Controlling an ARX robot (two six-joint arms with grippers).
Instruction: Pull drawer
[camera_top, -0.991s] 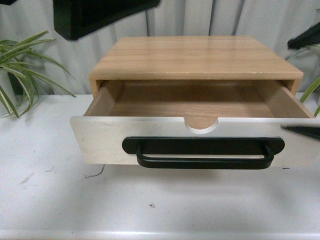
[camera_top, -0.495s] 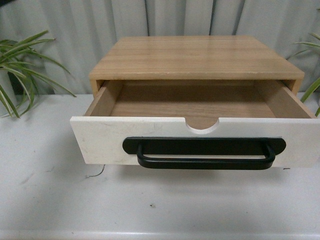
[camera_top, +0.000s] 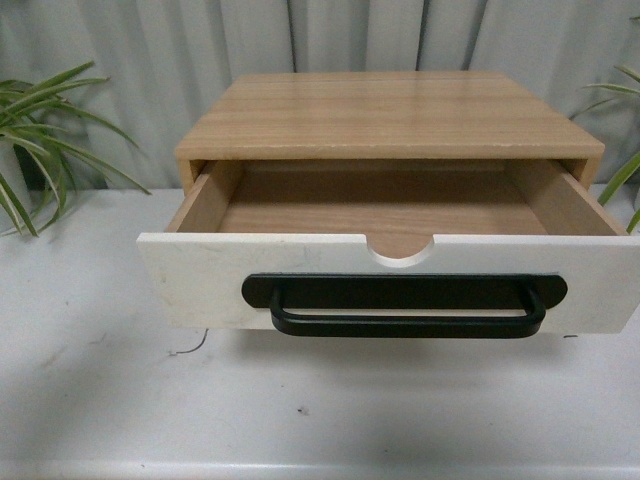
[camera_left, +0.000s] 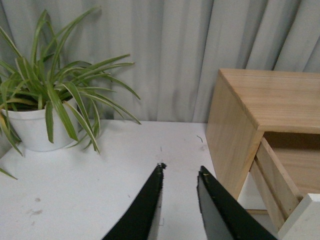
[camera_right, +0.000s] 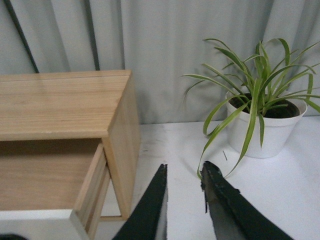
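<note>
The drawer (camera_top: 200, 280) stands pulled out of the light wood cabinet (camera_top: 390, 115), showing its wood inside. Its white front carries a long black bar handle (camera_top: 405, 305) and a semicircular notch (camera_top: 400, 250). Neither gripper appears in the front view. In the left wrist view my left gripper (camera_left: 181, 170) hangs open over the white table, left of the cabinet (camera_left: 235, 130), holding nothing. In the right wrist view my right gripper (camera_right: 184, 169) is open too, over the table to the right of the cabinet (camera_right: 122, 135), with a corner of the drawer front (camera_right: 40, 222) low in that view.
A potted spider plant (camera_top: 40, 130) stands left of the cabinet, its white pot (camera_left: 30, 130) near my left gripper. Another plant in a white pot (camera_right: 265, 127) stands to the right, a leaf hanging close to my right fingers. Grey curtain (camera_top: 330, 35) behind; white table (camera_top: 300, 400) in front.
A dark arm part at the upper left and a black gripper tip at the right edge have left the front view. The drawer front has shifted very slightly left.
</note>
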